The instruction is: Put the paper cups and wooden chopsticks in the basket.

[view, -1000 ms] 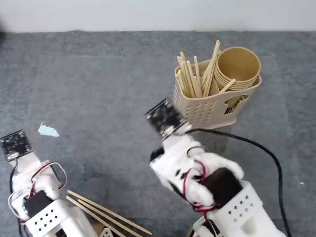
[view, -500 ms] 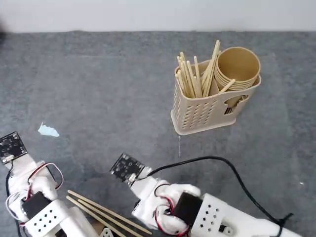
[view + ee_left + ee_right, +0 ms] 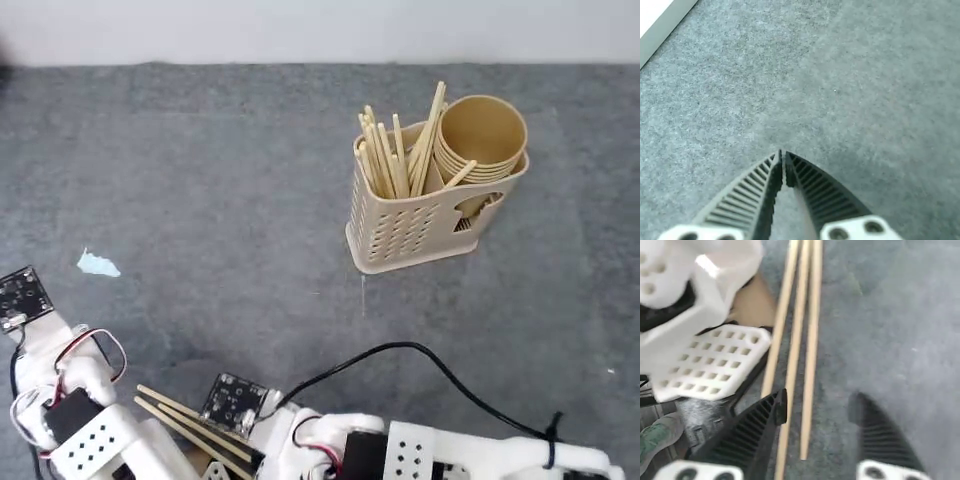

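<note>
A beige perforated basket [image 3: 400, 235] stands upright at about 1 o'clock on the grey felt-covered table [image 3: 220, 170], well apart from both arms. A nested stack of paper cups [image 3: 483, 130] sits in its 3 o'clock compartment. A bundle of wooden chopsticks [image 3: 392, 160] stands on end in the 9 o'clock compartment, with several sticks leaning toward the cups.

Three loose chopsticks [image 3: 172, 406] lie flat and nearly parallel at 7 o'clock, near the table's front edge. They run slantwise from beside the left arm [image 3: 95, 440] toward the right arm [image 3: 420, 455].

The right arm lies low along the 6 o'clock edge, with its wrist board [image 3: 232, 400] above the sticks. Seen from that arm's own camera, the right gripper [image 3: 820, 402] is spread wide and holds nothing. It hangs just over the ends of the loose chopsticks: one stick ends in the gap between the two ribbed fingers, and another runs beside one finger. The left arm's white perforated base sits just beside the sticks.

The left gripper [image 3: 783, 167] is closed tip to tip with nothing between its ribbed fingers. It is over bare felt.

A black cable [image 3: 440, 365] loops across the table at 5 o'clock from the right arm. A small blue scrap [image 3: 97, 264] lies alone at 9 o'clock.
</note>
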{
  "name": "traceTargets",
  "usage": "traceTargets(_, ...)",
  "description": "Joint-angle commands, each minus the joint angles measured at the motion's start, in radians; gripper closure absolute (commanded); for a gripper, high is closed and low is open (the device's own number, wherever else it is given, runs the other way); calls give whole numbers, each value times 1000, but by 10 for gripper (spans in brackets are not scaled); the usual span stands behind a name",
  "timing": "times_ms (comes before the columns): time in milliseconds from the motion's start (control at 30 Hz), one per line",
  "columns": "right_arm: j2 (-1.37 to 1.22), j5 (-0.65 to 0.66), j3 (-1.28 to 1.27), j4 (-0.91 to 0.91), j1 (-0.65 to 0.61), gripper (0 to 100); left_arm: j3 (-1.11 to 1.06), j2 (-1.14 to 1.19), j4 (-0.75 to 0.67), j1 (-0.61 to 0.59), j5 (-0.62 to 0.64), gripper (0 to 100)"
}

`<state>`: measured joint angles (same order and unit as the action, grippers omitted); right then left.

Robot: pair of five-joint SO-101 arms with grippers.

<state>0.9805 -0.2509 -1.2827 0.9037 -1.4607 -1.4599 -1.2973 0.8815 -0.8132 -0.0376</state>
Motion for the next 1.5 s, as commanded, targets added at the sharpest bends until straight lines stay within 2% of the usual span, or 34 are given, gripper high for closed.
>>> traceTargets(0, 15, -43, 8, -13, -56, 719, 24, -12, -21, -6, 6, 987)
traceTargets(200, -42, -57, 5, -58, -84, 764, 24, -11, -21, -3, 6, 987)
traceTargets(433, -338, -100, 41, -177, -84, 766, 24, -11, -21, -5, 6, 987)
traceTargets(633, -533, -155, 173, -136, -73, 768, 22, -5, -21, 17, 3, 987)
traceTargets(833, -564, -157, 203, -96, -27, 788, 7, -11, -23, 26, 3, 987)
traceTargets(1033, -564, -153, 203, -91, -10, 983, 5, -11, -23, 26, 2, 987)
traceTargets(1300, -553, -141, 204, -39, 45, 991, 4, -11, -23, 26, 2, 987)
traceTargets(1467, -552, -52, 204, -33, 137, 991, 4, -11, -23, 26, 2, 987)
